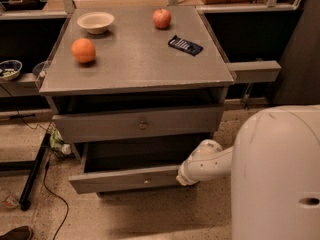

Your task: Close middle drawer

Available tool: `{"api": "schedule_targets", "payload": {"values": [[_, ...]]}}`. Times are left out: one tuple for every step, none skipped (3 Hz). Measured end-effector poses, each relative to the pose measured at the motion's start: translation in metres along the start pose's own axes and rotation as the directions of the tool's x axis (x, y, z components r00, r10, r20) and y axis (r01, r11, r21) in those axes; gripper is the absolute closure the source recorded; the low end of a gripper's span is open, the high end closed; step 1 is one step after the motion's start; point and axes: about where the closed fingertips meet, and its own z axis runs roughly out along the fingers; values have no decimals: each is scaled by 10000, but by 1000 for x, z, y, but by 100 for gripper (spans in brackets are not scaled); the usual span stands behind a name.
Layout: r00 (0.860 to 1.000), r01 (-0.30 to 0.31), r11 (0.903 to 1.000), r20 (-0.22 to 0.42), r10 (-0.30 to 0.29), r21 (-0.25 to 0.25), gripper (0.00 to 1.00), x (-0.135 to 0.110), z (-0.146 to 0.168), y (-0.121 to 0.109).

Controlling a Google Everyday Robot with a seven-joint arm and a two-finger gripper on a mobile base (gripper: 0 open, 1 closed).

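The camera view looks down on a grey cabinet whose top carries an orange near the left edge, a pale bowl behind it, an apple at the back and a dark flat packet towards the right. Below the top, the upper drawer with its round knob sits slightly out. Under it the middle drawer stands pulled well out, its low front panel slanting a little and its dark inside open to view. The robot's white body fills the lower right, and its arm reaches left to the drawer. The gripper is at the right end of the drawer's front panel, against it; whether it is open or closed cannot be told. A small bowl sits on a shelf at far left.
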Motion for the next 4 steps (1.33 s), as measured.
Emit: {"api": "schedule_targets", "payload": {"values": [[10000, -67, 10000, 23, 66, 58, 100, -2, -1, -3], [9999, -115, 9999, 87, 114, 110, 100, -4, -1, -5], [9998, -154, 9998, 156, 151, 147, 100, -6, -1, -6], [9994, -201, 9996, 269, 196, 185, 100, -10, -2, -8]]}}
